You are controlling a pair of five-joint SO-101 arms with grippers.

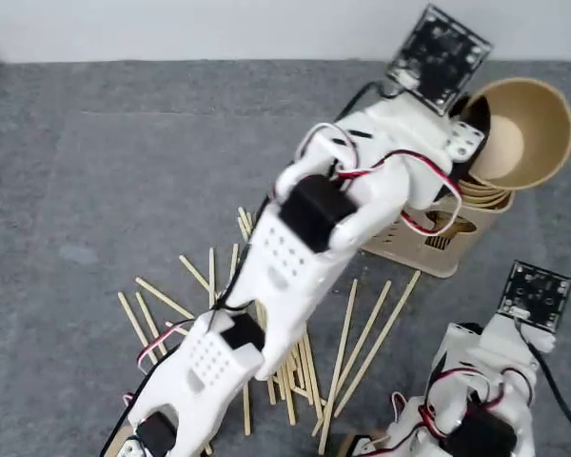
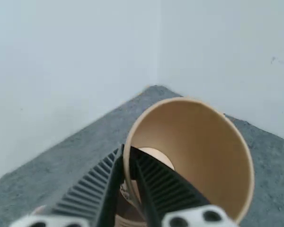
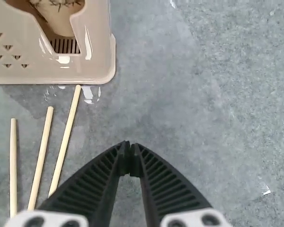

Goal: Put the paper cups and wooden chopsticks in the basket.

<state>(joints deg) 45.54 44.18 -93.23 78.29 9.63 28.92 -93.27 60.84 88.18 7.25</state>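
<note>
I am seeing the left gripper (image 2: 128,158) pinching the rim of one cup (image 2: 199,142) in its wrist view, one finger inside and one outside. The high view is adding what that misses: the cup is hanging tilted at 2 o'clock, just over nested cups (image 1: 485,195) in the basket (image 1: 428,249) — too stacked to count. The right gripper (image 3: 129,150) is sitting closed on nothing over the table (image 3: 203,94), and its view is showing three chopsticks (image 3: 64,142) beside the basket. Overhead, many more are lying around 6 o'clock — the left arm (image 1: 305,248) is hiding some.
</note>
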